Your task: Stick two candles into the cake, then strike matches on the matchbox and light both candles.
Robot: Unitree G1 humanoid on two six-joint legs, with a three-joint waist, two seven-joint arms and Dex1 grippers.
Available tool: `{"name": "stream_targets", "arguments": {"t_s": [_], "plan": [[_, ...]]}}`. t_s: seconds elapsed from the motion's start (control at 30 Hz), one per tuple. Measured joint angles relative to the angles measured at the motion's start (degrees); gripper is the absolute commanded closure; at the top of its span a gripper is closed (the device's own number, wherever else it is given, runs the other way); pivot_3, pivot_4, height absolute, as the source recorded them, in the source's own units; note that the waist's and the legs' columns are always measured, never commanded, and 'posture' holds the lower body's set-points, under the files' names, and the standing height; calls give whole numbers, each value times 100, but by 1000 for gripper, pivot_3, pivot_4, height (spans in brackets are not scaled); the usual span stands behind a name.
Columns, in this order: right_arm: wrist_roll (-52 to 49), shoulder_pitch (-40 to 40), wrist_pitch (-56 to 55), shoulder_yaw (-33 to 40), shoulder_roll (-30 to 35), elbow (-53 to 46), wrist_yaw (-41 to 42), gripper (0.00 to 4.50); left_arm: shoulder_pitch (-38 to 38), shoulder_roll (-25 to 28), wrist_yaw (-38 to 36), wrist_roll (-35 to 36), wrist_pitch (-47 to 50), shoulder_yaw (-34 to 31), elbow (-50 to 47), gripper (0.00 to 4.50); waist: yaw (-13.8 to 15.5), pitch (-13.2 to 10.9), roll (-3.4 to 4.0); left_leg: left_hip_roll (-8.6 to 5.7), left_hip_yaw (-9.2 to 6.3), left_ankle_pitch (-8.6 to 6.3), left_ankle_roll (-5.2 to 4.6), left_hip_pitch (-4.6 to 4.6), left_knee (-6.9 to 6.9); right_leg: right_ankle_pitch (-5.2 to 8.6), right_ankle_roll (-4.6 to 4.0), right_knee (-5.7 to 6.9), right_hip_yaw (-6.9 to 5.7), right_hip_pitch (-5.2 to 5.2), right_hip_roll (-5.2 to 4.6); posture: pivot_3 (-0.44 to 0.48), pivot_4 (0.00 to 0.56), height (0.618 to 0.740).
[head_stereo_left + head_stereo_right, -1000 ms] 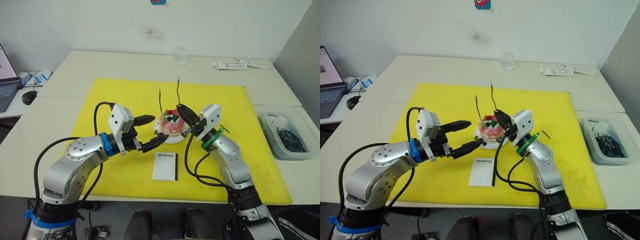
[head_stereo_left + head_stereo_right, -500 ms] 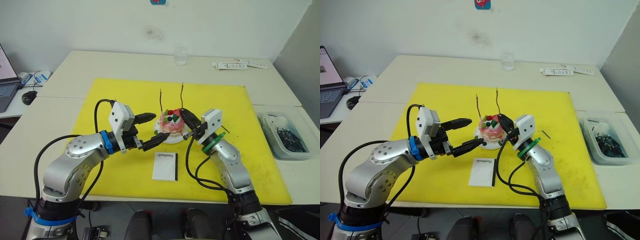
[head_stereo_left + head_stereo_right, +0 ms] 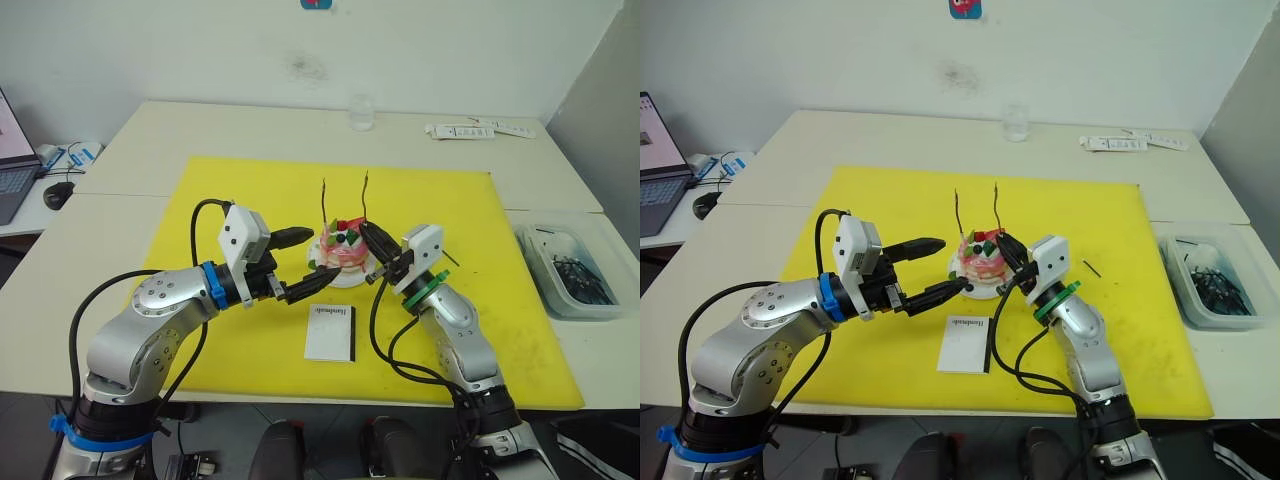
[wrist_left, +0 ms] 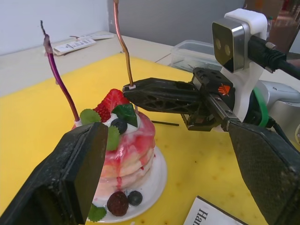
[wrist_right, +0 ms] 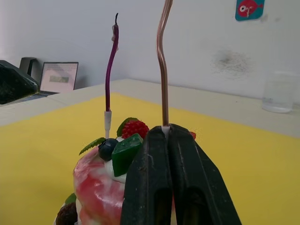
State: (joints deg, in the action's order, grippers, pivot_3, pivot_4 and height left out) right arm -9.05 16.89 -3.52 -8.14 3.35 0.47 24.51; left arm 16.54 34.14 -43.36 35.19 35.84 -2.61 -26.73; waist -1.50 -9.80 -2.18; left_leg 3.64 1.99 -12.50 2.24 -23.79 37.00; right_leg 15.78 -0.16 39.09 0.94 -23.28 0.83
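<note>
Cake: the small pink-and-white cake (image 3: pixel 341 249) sits on a small white plate (image 3: pixel 350 277) near the middle of the yellow mat (image 3: pixel 240 180). It has a strawberry, green leaves and dark berries on top.
First candle: a thin wavy purple-brown candle (image 4: pixel 60 82) stands upright in the cake top, on the side nearer the robot's left. Its white end goes down into the cream.
Second candle: a reddish-brown candle (image 5: pixel 162 61) stands almost upright over the cake, beside the strawberry. Its white lower end is at the fingertips of the right gripper; whether it is already inside the cake I cannot tell.
Right gripper: the right gripper (image 3: pixel 372 236) is over the cake's right side, and its two black fingers are pressed together on the bottom of the second candle.
Left gripper: the left gripper (image 3: pixel 311 259) is just beside the cake on its left, fingers spread wide and holding nothing. One finger is near the plate rim, the other is higher, at the level of the cake top.
Matchbox: the white matchbox (image 3: pixel 331 332) with a black strip lies flat on the mat, near the plate on the robot's side, apart from both grippers.
Match: one short dark match (image 3: pixel 1092 269) lies on the mat to the right of the right arm.
Around: a clear plastic bin (image 3: pixel 572 272) with dark things inside is on the table at the right, off the mat. A glass (image 3: pixel 361 112) stands at the far table edge.
</note>
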Motion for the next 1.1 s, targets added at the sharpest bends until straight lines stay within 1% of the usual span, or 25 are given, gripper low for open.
{"name": "stream_targets", "arguments": {"t_s": [0.5,0.87,0.9,0.93,0.97,1.07,1.1], "plan": [[119,-268,-192,-48,-188,37,-106,4461,-74,1,-85,-10,0,11,0,0,0,0,0,1,0,0,0,0,-1,1,2,0,0,0,-1,0,150,740],[203,-261,-228,-147,-201,69,-165,4461,-103,-1,-96,-10,-2,56,0,0,-1,1,1,1,0,0,0,3,0,2,3,0,0,0,-1,0,150,740],[195,-260,-211,-141,-206,58,-201,4014,-103,-2,-99,-10,-4,59,0,0,-1,1,1,1,-1,0,0,3,0,2,3,0,0,0,-1,0,150,740],[196,-260,-176,-122,-211,55,-232,3801,-103,-3,-101,-11,-6,62,0,0,-1,1,1,1,-1,0,0,3,0,2,3,0,0,0,-1,0,150,740],[198,-261,-117,-91,-211,55,-288,3497,-103,-3,-104,-18,-15,68,2,0,-1,0,2,1,-1,0,0,2,-1,2,3,0,0,0,-1,0,150,740],[193,-215,2,-4,-210,10,-412,2436,-103,-5,-109,-64,-69,113,7,0,-1,0,2,1,0,0,0,3,0,2,3,0,1,0,-2,0,150,740],[189,-203,58,20,-209,-35,-455,2001,-103,-8,-109,-86,-102,124,8,0,-1,0,2,1,0,0,0,2,0,2,3,0,1,0,-2,0,150,740]]}}
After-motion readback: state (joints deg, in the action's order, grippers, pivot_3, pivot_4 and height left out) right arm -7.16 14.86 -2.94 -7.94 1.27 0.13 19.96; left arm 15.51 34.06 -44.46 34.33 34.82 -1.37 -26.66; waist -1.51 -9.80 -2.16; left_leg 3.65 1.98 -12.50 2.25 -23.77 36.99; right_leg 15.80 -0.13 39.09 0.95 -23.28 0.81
